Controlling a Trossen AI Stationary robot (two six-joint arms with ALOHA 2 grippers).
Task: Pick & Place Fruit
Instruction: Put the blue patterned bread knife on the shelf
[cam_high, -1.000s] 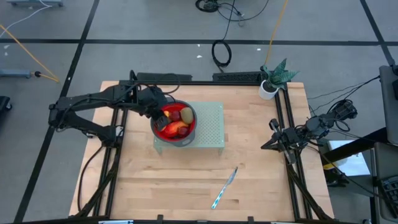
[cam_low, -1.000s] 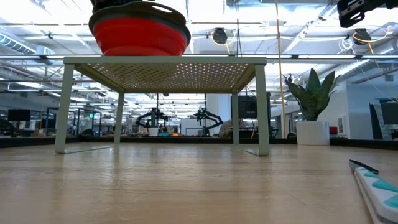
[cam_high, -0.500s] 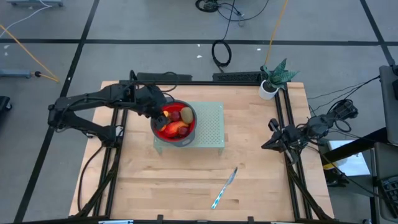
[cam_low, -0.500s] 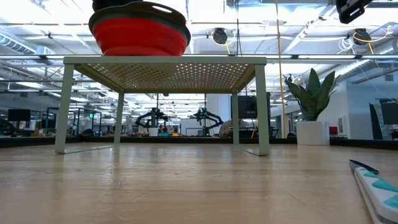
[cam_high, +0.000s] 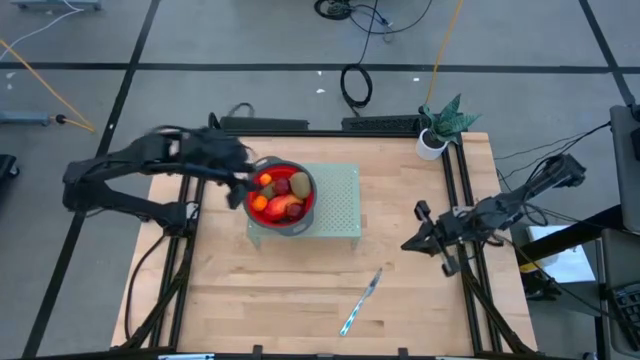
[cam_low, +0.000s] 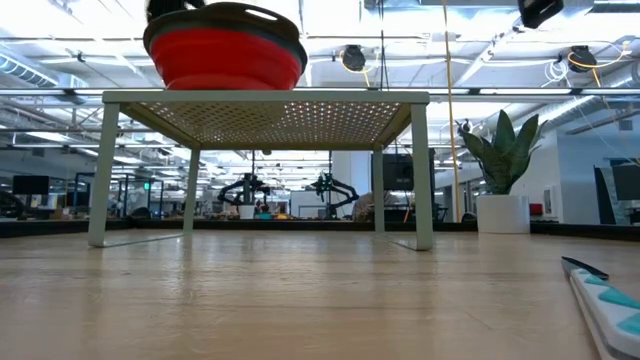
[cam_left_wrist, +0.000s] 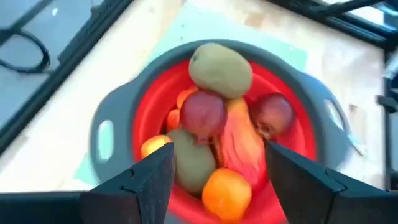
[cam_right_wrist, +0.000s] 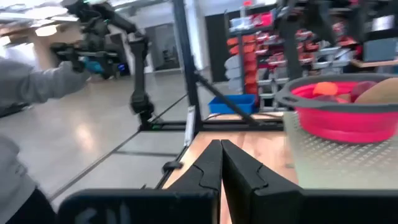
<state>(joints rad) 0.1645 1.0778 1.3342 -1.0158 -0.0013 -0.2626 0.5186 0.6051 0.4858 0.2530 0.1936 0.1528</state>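
Several fruits (cam_left_wrist: 202, 115), red, orange and olive-brown, lie heaped in a red bowl (cam_high: 306, 205) with a grey rim. The bowl stands on a pale green perforated stand (cam_high: 338, 205). My left gripper (cam_left_wrist: 219, 152) hangs open above the bowl's left rim (cam_high: 240, 188), tilted down at the fruit, with nothing between its fingers. My right gripper (cam_high: 408, 243) is shut and empty. It hovers over the table's right part, pointing left past the bowl's near side.
A slim silver-and-blue knife (cam_high: 362, 300) lies on the wood near the front, right of centre. A potted plant (cam_high: 440, 128) stands at the far right corner. Black frame rails run along both sides. A person's grey sleeve (cam_right_wrist: 25, 87) shows beyond the table.
My left gripper has risen, so more of the bowl's left side shows. My right gripper has swung out from the right rail toward the table's middle and near side.
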